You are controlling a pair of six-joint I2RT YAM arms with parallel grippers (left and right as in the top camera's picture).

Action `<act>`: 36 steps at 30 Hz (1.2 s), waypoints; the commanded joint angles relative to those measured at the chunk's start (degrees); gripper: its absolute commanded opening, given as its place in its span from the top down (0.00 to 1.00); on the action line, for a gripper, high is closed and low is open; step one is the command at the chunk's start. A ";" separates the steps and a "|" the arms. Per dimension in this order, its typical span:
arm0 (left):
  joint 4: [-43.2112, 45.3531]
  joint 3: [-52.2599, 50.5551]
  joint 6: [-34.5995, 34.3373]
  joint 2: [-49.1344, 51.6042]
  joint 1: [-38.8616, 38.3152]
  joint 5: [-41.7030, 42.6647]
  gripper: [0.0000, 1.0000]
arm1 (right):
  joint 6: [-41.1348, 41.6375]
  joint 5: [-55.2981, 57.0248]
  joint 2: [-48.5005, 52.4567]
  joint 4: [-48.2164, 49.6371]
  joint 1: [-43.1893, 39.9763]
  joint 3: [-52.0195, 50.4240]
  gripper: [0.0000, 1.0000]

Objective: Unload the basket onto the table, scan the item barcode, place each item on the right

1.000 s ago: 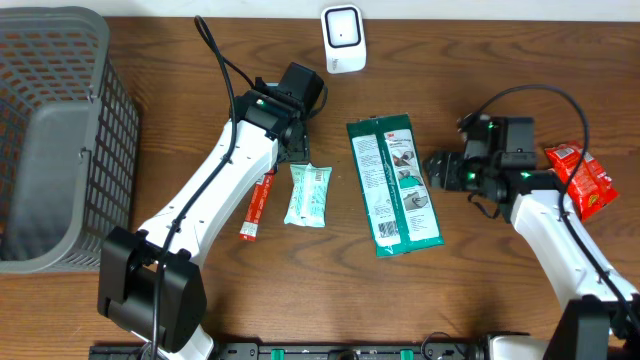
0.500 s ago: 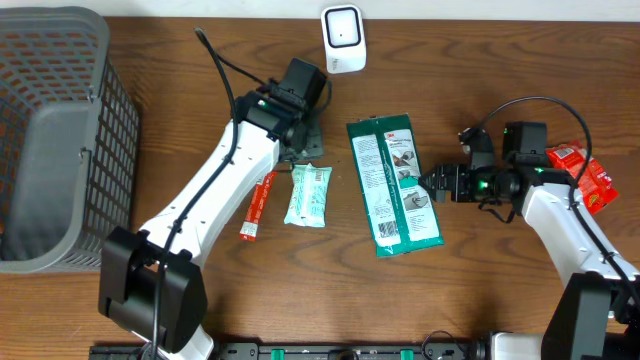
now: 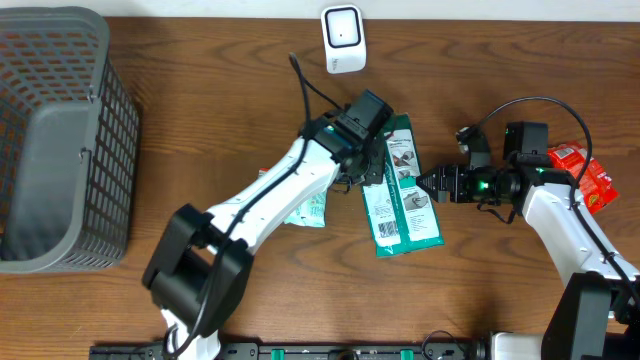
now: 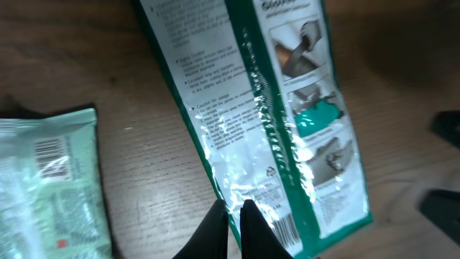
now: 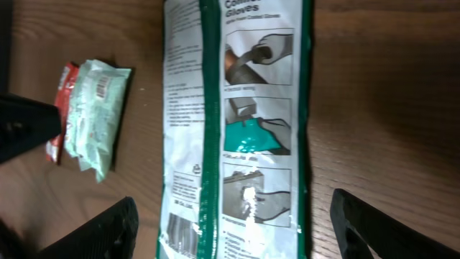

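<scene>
Glove packet [image 3: 405,212] lies flat on desk [image 3: 500,300], well short of scanner [image 3: 341,38]. Left tool [image 4: 235,229] pressed together at packet's edge, probably to lift it; pinch unclear. Right tool [image 5: 237,226] spread wide alongside, ready.

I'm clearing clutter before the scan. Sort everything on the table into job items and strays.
Job: green-and-white plastic glove pack; white boxy scanner.
Lying about: pale green wipes packet; thin red sachet; red crinkly snack bag; grey mesh plastic basket.
</scene>
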 commanded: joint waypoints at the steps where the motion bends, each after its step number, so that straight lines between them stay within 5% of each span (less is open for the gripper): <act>1: 0.46 -0.79 -2.60 3.32 0.26 0.26 0.90 | -0.92 3.52 0.28 -0.07 -0.09 0.48 0.19; 36: 5.11 -0.79 -2.51 19.06 0.26 0.22 0.85 | -1.14 0.39 14.64 5.38 -0.09 0.48 0.18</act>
